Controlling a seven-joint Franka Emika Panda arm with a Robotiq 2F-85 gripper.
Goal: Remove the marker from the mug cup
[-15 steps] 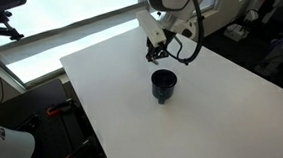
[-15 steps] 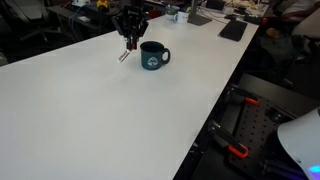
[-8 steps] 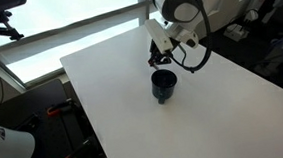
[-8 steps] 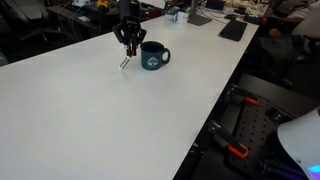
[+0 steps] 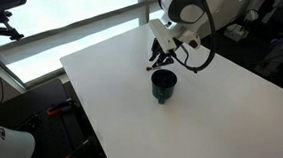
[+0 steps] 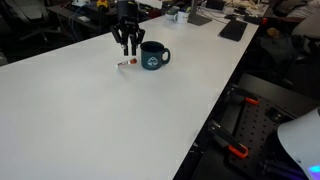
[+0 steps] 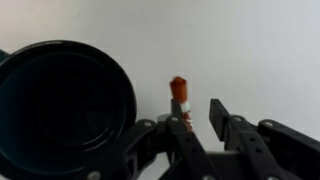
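So the marker was falling toward the white tabletop just beside the mug cup, with the jaws slightly apart right over it.

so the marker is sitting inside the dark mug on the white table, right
Not quite. The marker is not inside the dark mug. It is falling toward the white table just beside the mug, as an exterior view shows. The wrist view also has it outside the rim.
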